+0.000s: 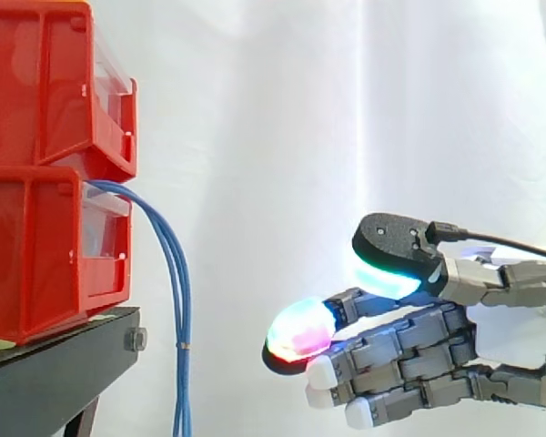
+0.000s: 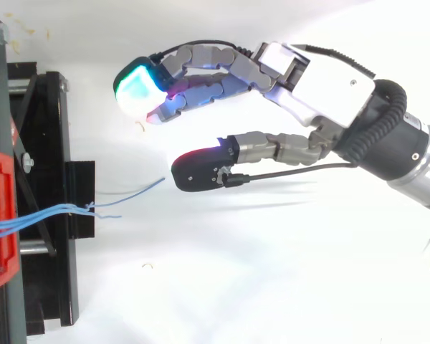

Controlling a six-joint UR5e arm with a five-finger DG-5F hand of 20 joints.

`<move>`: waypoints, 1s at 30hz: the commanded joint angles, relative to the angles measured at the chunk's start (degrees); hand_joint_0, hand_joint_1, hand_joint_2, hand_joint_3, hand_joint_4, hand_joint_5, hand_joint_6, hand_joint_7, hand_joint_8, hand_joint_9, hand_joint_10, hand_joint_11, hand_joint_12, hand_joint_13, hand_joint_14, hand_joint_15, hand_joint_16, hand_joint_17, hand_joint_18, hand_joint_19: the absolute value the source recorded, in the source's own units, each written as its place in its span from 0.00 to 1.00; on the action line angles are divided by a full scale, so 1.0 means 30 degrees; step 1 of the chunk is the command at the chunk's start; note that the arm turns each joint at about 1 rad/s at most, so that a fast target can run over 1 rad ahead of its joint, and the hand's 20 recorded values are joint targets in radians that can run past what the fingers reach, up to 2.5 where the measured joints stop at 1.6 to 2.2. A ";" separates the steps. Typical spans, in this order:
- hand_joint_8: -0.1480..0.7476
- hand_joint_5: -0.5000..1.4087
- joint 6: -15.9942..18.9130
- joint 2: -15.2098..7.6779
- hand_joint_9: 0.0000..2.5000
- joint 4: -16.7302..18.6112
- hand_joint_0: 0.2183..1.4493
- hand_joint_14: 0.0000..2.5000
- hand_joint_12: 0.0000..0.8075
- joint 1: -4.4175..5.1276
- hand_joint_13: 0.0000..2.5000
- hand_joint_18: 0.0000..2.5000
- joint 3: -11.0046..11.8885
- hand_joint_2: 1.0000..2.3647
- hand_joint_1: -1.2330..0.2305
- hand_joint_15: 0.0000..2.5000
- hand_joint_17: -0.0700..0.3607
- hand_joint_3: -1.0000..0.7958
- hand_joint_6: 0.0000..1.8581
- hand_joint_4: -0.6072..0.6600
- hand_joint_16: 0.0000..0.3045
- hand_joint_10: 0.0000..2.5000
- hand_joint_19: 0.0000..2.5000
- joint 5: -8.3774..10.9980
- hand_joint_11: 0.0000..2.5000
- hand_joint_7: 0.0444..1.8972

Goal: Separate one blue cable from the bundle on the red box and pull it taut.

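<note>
A bundle of thin blue cables (image 1: 176,291) comes out of the lower red box (image 1: 45,246) and hangs down past the stand's edge. From above the blue cables (image 2: 72,212) run right from the red box (image 2: 3,215), their loose ends fanned apart. My hand (image 1: 491,309) is level with the hanging bundle and well to its right, not touching it. Its fingers (image 1: 300,332) reach out nearly straight toward the cables with the thumb spread apart. In the top view the hand (image 2: 330,86) is open, thumb tip (image 2: 201,170) a short way from the nearest cable end. Nothing is held.
A second red box (image 1: 55,82) is stacked on the lower one. Both rest on a black stand (image 1: 64,364) at the left. A white curtain is behind, and white floor (image 2: 272,272) lies under the hand.
</note>
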 commanded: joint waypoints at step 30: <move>0.49 0.18 0.0813 -0.2844 0.33 -0.0251 0.28 0.00 0.39 0.0042 0.25 0.22 0.4142 0.00 0.42 0.10 0.36 0.28 0.27 0.68 0.13 0.00 0.13 -0.3103 0.10 0.37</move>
